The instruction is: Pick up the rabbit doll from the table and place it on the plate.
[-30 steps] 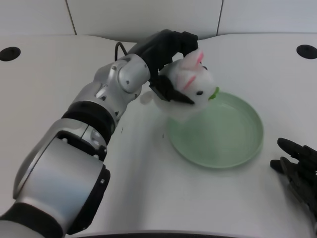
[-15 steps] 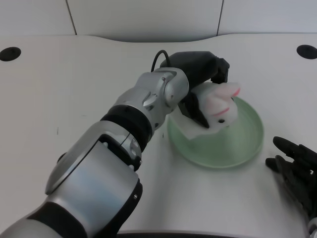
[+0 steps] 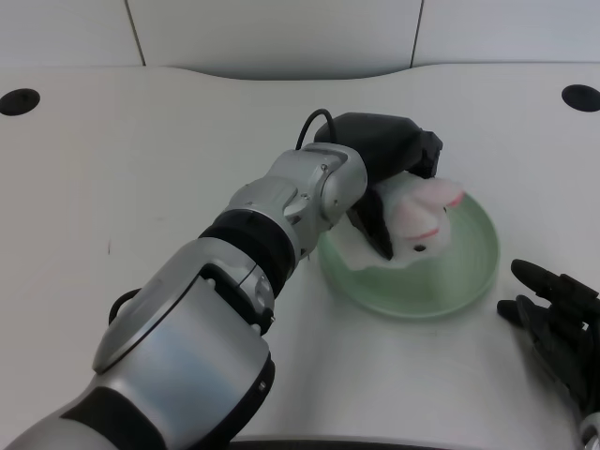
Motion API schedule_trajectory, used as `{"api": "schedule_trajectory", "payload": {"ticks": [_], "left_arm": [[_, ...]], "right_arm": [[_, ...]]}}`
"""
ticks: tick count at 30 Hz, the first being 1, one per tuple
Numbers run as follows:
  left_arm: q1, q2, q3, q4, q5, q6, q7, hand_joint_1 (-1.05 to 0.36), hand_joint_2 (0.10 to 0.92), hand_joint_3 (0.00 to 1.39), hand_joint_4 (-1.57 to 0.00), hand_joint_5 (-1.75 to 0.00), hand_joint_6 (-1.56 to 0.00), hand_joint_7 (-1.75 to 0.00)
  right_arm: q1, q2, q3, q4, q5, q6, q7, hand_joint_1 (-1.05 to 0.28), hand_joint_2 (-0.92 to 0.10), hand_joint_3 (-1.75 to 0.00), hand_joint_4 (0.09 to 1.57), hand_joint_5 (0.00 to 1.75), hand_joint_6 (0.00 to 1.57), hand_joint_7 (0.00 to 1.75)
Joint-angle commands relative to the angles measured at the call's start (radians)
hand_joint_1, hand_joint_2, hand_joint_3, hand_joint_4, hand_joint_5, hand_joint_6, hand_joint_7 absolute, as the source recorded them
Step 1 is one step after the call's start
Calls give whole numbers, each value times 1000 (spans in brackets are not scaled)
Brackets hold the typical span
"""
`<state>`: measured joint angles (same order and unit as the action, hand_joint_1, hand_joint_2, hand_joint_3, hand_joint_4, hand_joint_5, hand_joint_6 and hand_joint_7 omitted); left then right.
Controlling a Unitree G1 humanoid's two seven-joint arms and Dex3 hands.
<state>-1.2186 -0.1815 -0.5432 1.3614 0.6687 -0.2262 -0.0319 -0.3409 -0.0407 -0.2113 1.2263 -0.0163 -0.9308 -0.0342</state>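
Left hand (image 3: 389, 173) wrapped around the rabbit doll (image 3: 419, 217), black fingers (image 3: 379, 223) closed down its near side and the palm over its back, so firmly gripping the doll rather than spread apart. Doll white and soft, with pink-lined ears toward the right and a small dark eye low on its face; held tilted above the plate (image 3: 469, 272), over the plate's left half, its pale lower edge apparently still above the green surface, though the gap partly hidden by the hand. Plate pale green, round and shallow, standing on the white table (image 3: 112, 169) toward the right of centre. Silver left forearm (image 3: 281, 202) stretched from the lower left corner up and across to the plate, a black cable (image 3: 309, 120) looping above the wrist. Right hand (image 3: 558, 319) resting low at the right edge, just beside the plate's right rim, apart from it. Two dark round holes near the table's far corners, one at left (image 3: 19, 100) and one at right (image 3: 580, 97).
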Motion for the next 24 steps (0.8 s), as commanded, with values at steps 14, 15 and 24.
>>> {"api": "schedule_trajectory", "payload": {"ticks": [14, 15, 24], "left_arm": [[-13, 20, -90, 12, 78, -29, -75, -921, 845, 11, 0, -34, -80, -7], [-13, 21, -92, 12, 80, -28, -76, -943, 850, 11, 0, -13, -61, -5], [-15, 60, -29, 3, 27, -63, -79, -1026, 880, 16, 1, 1, 1, 1]], "right_arm": [[28, 5, -7, -1, 24, -26, 19, -407, -921, -332, 870, 492, 867, 0], [28, 5, -7, -3, 25, -23, 20, -413, -921, -334, 876, 496, 865, 0], [28, -1, -15, -18, 50, 8, 49, -435, -921, -336, 864, 506, 850, 4]]}}
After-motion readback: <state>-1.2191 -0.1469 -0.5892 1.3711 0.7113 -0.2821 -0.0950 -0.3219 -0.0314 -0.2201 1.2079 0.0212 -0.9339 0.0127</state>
